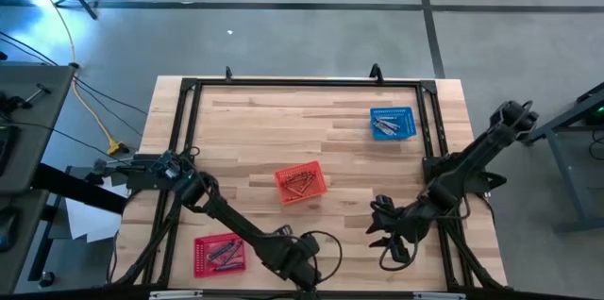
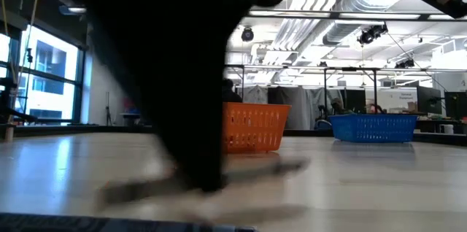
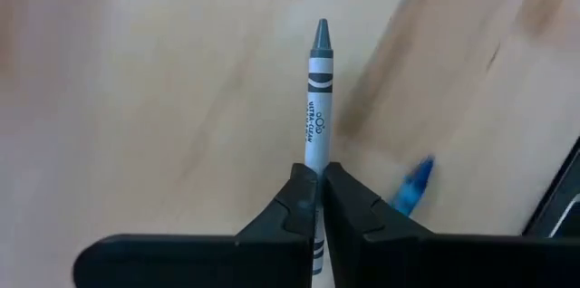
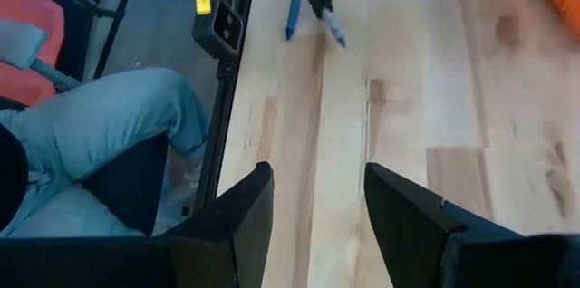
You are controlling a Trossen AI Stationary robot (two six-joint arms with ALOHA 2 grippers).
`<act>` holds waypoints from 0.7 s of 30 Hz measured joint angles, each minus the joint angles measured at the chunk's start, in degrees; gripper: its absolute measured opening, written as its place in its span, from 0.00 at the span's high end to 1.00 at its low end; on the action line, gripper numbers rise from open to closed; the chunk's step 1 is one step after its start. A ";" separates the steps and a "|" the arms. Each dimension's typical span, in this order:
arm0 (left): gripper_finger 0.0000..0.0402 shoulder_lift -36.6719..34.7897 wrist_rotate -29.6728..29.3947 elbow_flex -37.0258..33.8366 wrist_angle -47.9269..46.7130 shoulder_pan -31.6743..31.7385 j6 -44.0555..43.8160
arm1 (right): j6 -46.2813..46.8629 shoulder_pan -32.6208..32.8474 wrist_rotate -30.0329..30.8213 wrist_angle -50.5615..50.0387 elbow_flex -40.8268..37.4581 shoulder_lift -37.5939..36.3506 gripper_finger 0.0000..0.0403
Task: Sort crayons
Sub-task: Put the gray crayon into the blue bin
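Note:
My left gripper (image 3: 319, 177) is shut on a grey crayon (image 3: 318, 98) near the table's near edge, at the middle (image 1: 304, 260). A blue crayon (image 3: 415, 187) lies flat on the wood beside it and also shows in the right wrist view (image 4: 293, 12). My right gripper (image 4: 317, 206) is open and empty, raised over the table at the near right (image 1: 387, 232). Three mesh baskets hold crayons: a red one (image 1: 219, 253) at the near left, an orange-red one (image 1: 300, 184) in the middle, and a blue one (image 1: 392, 123) at the far right. My left gripper pinches the grey crayon's paper-wrapped shaft (image 3: 314, 157) between its two fingers, toward the blunt end. The crayon runs crosswise to the fingers, roughly level with the table, its pointed tip (image 3: 321, 30) out to one side. Whether the tip touches the table, I cannot tell.
A black frame (image 1: 189, 88) runs round the table's edges. A seated person's legs in jeans (image 4: 100, 134) show past the table's near edge. In the low view the left arm (image 2: 168, 79) blocks much of the picture, with the orange-red basket (image 2: 255, 126) and the blue basket (image 2: 372, 126) behind it.

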 joint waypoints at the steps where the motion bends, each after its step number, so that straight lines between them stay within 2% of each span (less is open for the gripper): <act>1: 1.00 -0.01 -0.94 0.58 -0.20 0.17 0.47 | -0.37 0.00 0.65 -0.08 0.00 -0.47 0.58; 12: 1.00 -0.44 -9.63 1.28 0.73 1.67 4.98 | -5.09 -0.01 11.02 -3.45 0.00 -6.88 0.58; 16: 1.00 -2.74 -17.00 1.28 0.40 2.04 6.17 | -5.05 0.00 16.22 -8.38 0.00 -11.45 0.58; 21: 1.00 -7.54 -31.56 1.32 1.64 2.18 8.14 | -6.08 -0.02 25.06 -11.25 0.00 -14.95 0.58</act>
